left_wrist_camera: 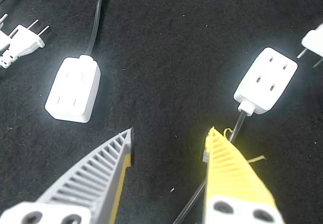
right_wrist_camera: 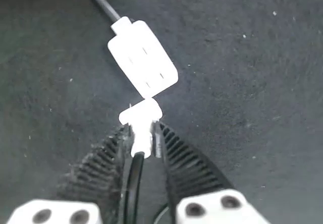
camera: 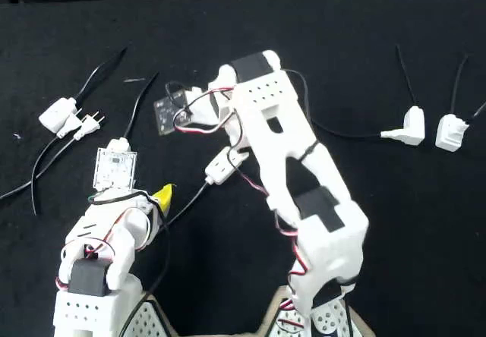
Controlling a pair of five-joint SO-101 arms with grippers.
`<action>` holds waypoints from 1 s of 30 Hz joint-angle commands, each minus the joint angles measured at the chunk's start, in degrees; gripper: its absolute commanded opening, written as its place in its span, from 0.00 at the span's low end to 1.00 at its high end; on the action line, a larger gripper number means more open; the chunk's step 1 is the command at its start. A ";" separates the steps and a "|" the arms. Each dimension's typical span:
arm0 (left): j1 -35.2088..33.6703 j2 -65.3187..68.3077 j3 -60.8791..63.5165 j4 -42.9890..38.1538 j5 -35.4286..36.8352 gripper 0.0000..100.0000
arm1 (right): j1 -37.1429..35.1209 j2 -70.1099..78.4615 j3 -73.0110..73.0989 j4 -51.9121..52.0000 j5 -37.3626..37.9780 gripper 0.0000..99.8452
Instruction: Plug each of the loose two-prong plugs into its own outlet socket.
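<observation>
- Right gripper (right_wrist_camera: 144, 133) was clamped on a white plug (right_wrist_camera: 140, 115), whose cord (right_wrist_camera: 132, 183) trailed back between its fingers.
- Outlet socket (right_wrist_camera: 144, 65) lay straight ahead of the plug, its long axis roughly in line with the gripper. The plug sat at its near end, seemingly not yet seated.
- Left gripper (left_wrist_camera: 169, 138) hung open, farther from that socket.

R wrist view: plug (right_wrist_camera: 141, 119) prongs hidden behind its body; gap to socket (right_wrist_camera: 144, 57) can't tell. L wrist view: same plug cut by frame edge, 2nd plug (left_wrist_camera: 4, 52) too. High view: R arm (camera: 288, 147) overlaps socket end, plug hard to pick out.
</observation>
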 commanded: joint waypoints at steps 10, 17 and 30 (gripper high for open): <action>-10.33 -0.09 0.31 -4.75 6.51 0.23 | 0.97 0.22 -3.56 -0.70 -1.14 0.01; -10.33 -0.09 0.48 -4.75 6.51 0.23 | 0.00 0.22 -0.66 -5.71 -1.41 0.01; -10.33 -0.09 0.40 -4.75 6.51 0.23 | -0.53 -8.22 5.49 -4.40 -3.96 0.01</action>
